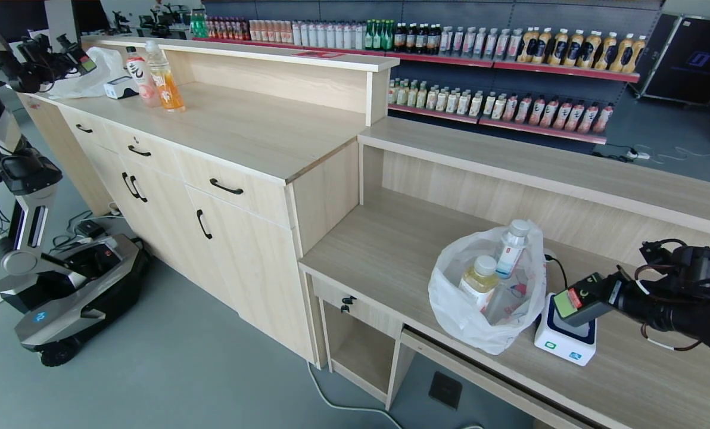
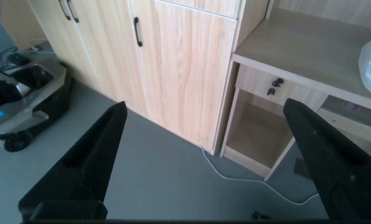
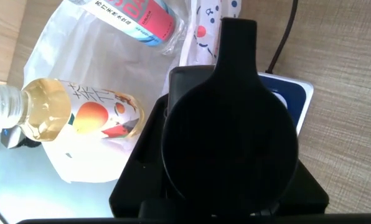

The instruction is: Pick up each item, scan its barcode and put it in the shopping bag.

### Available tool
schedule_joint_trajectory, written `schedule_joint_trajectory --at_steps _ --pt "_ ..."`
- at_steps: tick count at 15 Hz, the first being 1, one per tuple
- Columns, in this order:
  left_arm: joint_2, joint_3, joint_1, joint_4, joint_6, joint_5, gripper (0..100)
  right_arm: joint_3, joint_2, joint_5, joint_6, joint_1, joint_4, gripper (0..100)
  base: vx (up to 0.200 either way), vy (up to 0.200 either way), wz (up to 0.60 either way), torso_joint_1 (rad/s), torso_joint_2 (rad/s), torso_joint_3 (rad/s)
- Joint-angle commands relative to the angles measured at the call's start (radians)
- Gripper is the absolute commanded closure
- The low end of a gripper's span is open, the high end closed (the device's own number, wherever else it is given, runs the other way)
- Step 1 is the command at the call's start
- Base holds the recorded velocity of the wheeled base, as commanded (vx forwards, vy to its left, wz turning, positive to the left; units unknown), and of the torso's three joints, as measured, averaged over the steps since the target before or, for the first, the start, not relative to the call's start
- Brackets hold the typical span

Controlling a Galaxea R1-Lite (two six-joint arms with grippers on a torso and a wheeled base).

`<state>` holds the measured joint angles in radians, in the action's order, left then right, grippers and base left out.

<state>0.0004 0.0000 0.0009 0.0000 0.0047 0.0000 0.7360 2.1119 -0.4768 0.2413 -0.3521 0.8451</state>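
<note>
Head view is showing two wooden worktops, so I'm placing everything off the shopping bag [image 1: 456, 301]. Way off to the bag's left, on the taller worktop [image 1: 242, 125], an orange drink bottle [image 1: 165, 80] and a pink-labelled bottle [image 1: 136, 70] are standing upright side by side. A second white bag [image 1: 90, 74] and a small white box [image 1: 117, 88] are sitting just past them.

Left wrist view: the left tool [image 2: 205, 106] is hanging over the grey floor [image 2: 173, 168], down to the bag's left and in front of the cabinet doors [image 2: 185, 56]. Its jaws are spread wide and gripping nothing.

The shopping bag itself is sitting open on the lower worktop [image 1: 385, 244], and two bottles are already standing inside it. One is a pale yellow bottle [image 1: 479, 280] with a white cap. The other is a taller red-and-white bottle [image 1: 510, 244] leaning next to it.

Just beside the bag's right side, a white scanner [image 1: 563, 344] is sitting on the same worktop, with a black cable [image 1: 556, 268] running off behind the bag. The right tool [image 1: 574, 302] is hovering right over the scanner, just right of the bag. It's partly open and holding a dark object.
</note>
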Motion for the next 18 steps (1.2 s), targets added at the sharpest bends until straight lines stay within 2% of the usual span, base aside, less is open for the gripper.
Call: schedule_joint_trajectory --at_steps 1,10,18 --pt "0.0 0.0 0.001 0.0 0.0 0.0 0 0.014 0.02 -0.002 0.006 0.009 0.008 100 0.0 0.0 0.0 0.0 0.0 0.0" --pt "0.0 0.0 0.001 0.0 0.0 0.0 0 0.046 0.079 0.009 0.016 0.065 0.048 100 0.0 0.0 0.0 0.0 0.0 0.0" --pt "0.0 0.0 0.001 0.0 0.0 0.0 0 0.062 0.097 0.023 0.018 0.067 0.065 100 0.0 0.0 0.0 0.0 0.0 0.0"
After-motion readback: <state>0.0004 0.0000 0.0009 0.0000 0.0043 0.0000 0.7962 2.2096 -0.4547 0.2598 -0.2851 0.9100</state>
